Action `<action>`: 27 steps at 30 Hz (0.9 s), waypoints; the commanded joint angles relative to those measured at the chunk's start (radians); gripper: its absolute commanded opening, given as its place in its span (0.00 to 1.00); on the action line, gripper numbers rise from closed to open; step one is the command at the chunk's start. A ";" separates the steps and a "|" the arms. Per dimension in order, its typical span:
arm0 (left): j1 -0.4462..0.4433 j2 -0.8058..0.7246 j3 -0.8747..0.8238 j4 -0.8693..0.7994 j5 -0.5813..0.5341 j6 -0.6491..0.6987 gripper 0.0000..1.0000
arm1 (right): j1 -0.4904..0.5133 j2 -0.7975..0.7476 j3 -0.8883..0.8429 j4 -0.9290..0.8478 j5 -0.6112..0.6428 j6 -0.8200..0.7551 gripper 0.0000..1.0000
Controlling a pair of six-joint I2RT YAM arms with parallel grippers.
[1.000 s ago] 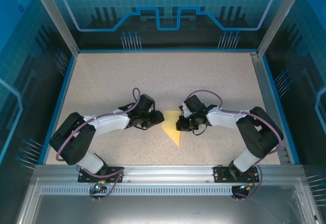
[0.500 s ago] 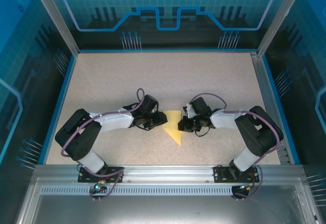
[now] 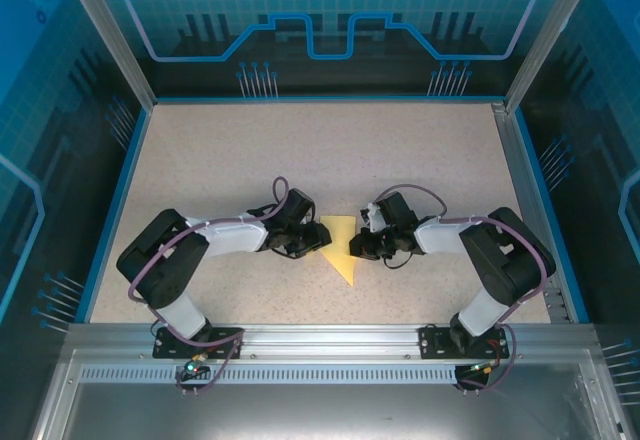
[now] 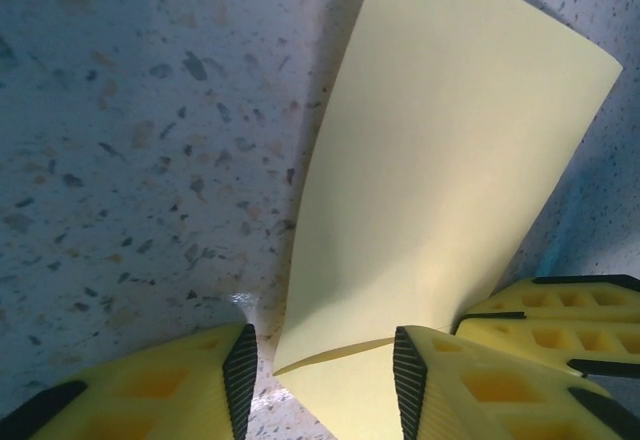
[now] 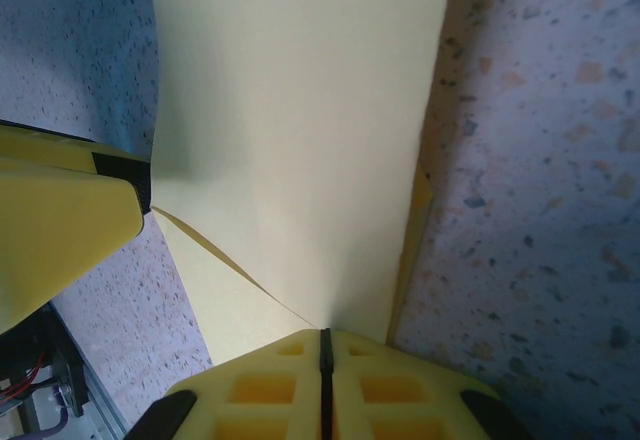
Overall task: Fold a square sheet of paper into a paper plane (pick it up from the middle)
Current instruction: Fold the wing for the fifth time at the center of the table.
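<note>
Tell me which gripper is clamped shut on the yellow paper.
The right gripper: it is clamped shut on the paper, while the left gripper stands open around it.

table (image 3: 320, 150): speckled beige (blue-edged) | walls (image 3: 330, 10): blue printed panels | near edge: aluminium rail (image 3: 320, 338)

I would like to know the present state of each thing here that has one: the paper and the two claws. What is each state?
paper: partly folded to a pointed shape, lying on the table, one flap lifted.
left claw: open, jaws apart on either side of the lifted flap's edge.
right claw: shut, pinching the paper's edge.
</note>
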 commanded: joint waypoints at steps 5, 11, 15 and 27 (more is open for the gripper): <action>-0.011 0.017 0.011 0.064 0.056 -0.034 0.40 | -0.014 0.064 -0.033 -0.027 0.064 0.004 0.09; -0.011 0.008 0.008 0.099 0.065 -0.037 0.39 | -0.015 0.072 -0.037 -0.021 0.066 0.008 0.09; -0.011 0.016 0.013 0.132 0.087 -0.037 0.37 | -0.016 0.076 -0.035 -0.016 0.063 0.007 0.10; -0.011 0.037 0.061 0.115 0.111 0.033 0.15 | -0.017 0.086 0.009 -0.033 0.056 -0.007 0.11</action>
